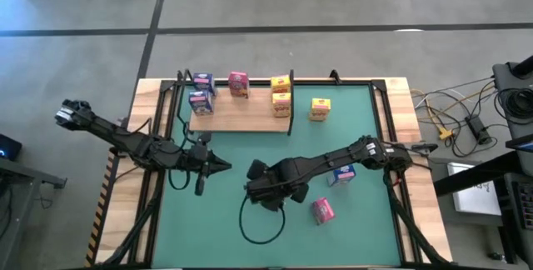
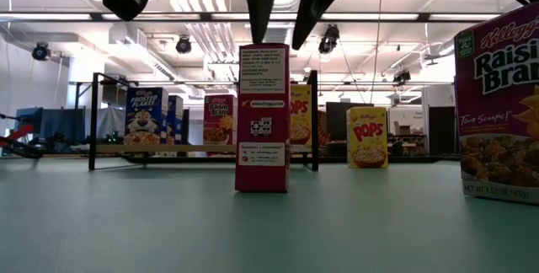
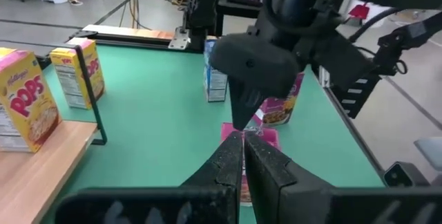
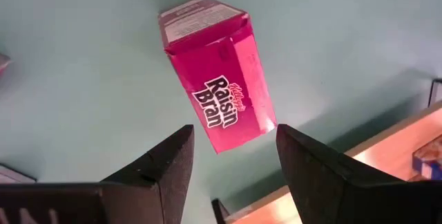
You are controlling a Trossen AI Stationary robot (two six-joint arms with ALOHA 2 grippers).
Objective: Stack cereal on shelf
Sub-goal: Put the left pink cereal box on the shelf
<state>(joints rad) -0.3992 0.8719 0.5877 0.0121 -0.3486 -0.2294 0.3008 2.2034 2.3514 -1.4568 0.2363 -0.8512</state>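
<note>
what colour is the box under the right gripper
Pink/magenta Raisin Bran box, clearest in the right wrist view.

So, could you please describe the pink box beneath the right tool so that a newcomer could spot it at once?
On the green mat, in front of the wooden shelf, find the right tool, open and pointing down. Beneath it a pink Raisin Bran box stands upright near the mat's middle; the other loose pink box sits further right, away from any tool.

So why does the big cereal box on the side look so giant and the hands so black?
In the low view the Raisin Bran box stands nearest the camera, so it looms; the right hand hangs dark against bright ceiling lights. In the right wrist view the pink box casts a soft shadow on the green mat.
</note>
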